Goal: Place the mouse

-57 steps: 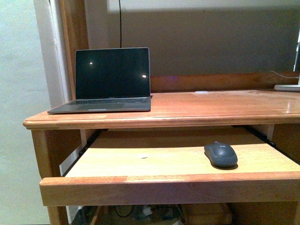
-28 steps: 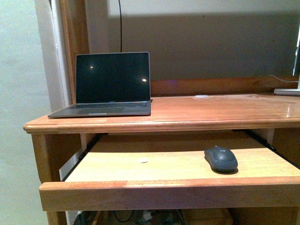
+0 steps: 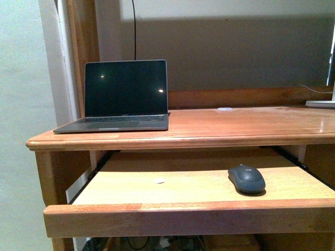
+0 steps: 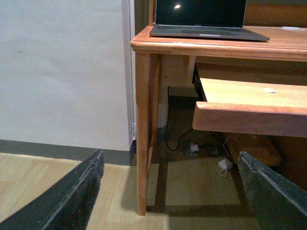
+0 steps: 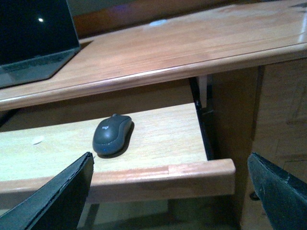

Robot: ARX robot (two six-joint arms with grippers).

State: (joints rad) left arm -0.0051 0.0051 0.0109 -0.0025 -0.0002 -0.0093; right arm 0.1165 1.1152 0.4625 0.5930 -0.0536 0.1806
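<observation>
The left jaws are spread wide and hold nothing, low by the floor (image 4: 33, 179), facing the desk leg (image 4: 142, 134); the open laptop (image 3: 125, 94) sits on the left of the tabletop (image 3: 241, 121); the mouse (image 3: 246, 179) lies on the right side of the pull-out shelf (image 3: 157, 185) below; the right jaws are spread wide too, empty, facing the mouse.

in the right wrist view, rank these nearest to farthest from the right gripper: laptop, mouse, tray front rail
1. tray front rail, just ahead of the right gripper
2. mouse, resting behind that rail
3. laptop, up on the desk top
</observation>
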